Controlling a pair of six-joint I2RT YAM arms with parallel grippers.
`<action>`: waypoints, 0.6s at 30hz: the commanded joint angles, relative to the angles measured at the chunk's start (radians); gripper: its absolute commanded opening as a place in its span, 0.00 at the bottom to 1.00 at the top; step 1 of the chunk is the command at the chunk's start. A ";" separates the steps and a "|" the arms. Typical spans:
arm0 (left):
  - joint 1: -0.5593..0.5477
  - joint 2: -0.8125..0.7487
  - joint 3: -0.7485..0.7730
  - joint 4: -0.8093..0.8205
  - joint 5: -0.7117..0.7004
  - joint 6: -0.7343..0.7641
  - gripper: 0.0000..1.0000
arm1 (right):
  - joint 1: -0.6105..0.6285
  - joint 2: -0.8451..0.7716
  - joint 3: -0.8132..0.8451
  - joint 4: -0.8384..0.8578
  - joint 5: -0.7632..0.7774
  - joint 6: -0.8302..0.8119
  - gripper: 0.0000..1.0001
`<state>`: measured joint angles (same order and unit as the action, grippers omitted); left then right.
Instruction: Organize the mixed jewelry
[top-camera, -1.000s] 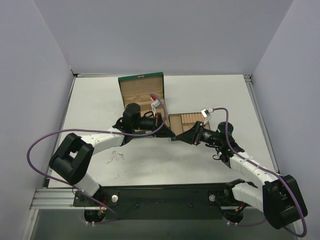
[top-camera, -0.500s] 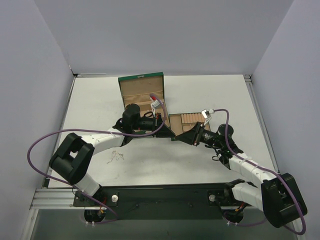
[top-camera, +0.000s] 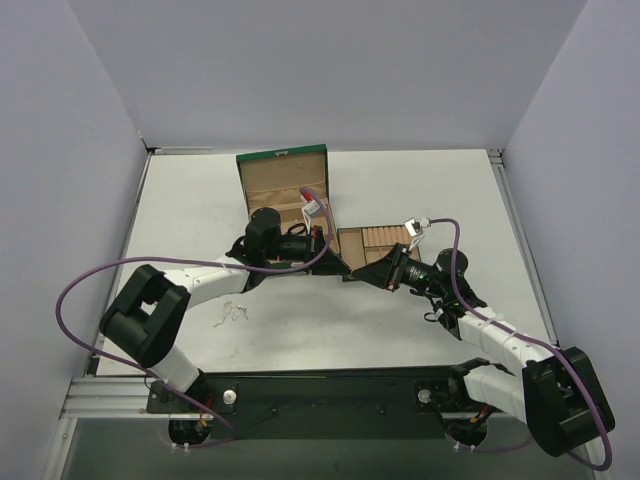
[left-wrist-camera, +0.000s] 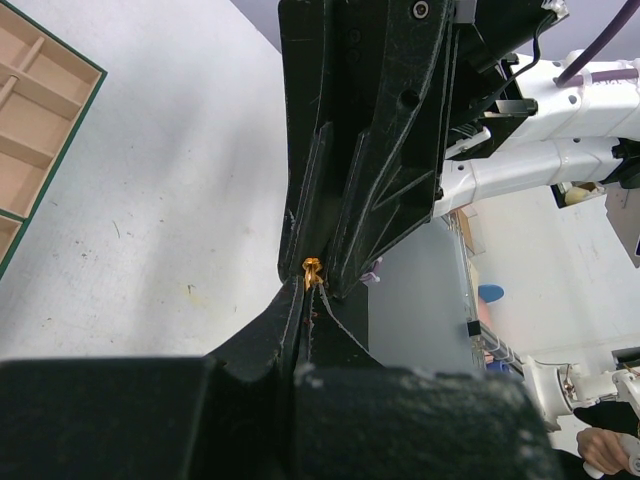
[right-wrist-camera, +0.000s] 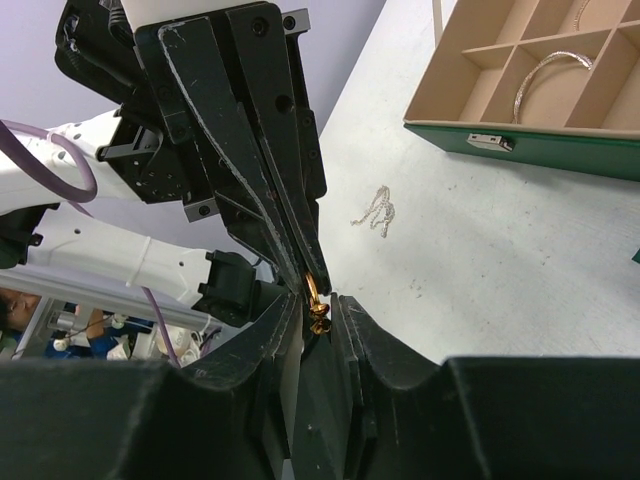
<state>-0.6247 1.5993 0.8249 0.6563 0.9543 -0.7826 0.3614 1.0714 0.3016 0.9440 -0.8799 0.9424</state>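
Presently, the tan-gold ring (left-wrist-camera: 312, 268) sits pinched where both grippers' tips meet.
Closed left gripper (left-wrist-camera: 305, 292) clamps it; right gripper (right-wrist-camera: 318, 308) flanks it narrowly, grip unconfirmable. Pale chain (right-wrist-camera: 375, 212) lies on table (right-wrist-camera: 520, 250); bangle (right-wrist-camera: 545, 80) in box (right-wrist-camera: 520, 150).

In the top view you find the open green box with tan compartments (top-camera: 281, 155) at upper centre. The small green tray with tan ring rolls (top-camera: 372, 238) sits just to its lower right. The thin silvery wire bangle hoop (right-wrist-camera: 545, 80) lies inside one box compartment. The fine pale chain (top-camera: 232, 312) lies on the white table (top-camera: 190, 210) at lower left, well apart from the box. The small tan-gold ring (left-wrist-camera: 312, 268) sits between the meeting tips of the left gripper (left-wrist-camera: 306, 290) and right gripper (right-wrist-camera: 316, 318), in the air over the tray's lower-left edge.
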 joint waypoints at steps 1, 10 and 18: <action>0.006 0.002 -0.004 0.065 0.006 -0.004 0.00 | 0.002 -0.021 -0.004 0.116 -0.007 -0.013 0.19; 0.006 0.010 -0.007 0.082 0.001 -0.017 0.00 | 0.002 -0.022 -0.002 0.121 -0.010 -0.007 0.13; 0.006 0.014 -0.007 0.085 -0.006 -0.023 0.00 | 0.004 -0.033 0.001 0.098 -0.005 -0.016 0.04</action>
<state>-0.6247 1.6028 0.8154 0.6922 0.9539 -0.8085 0.3614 1.0714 0.3008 0.9535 -0.8791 0.9432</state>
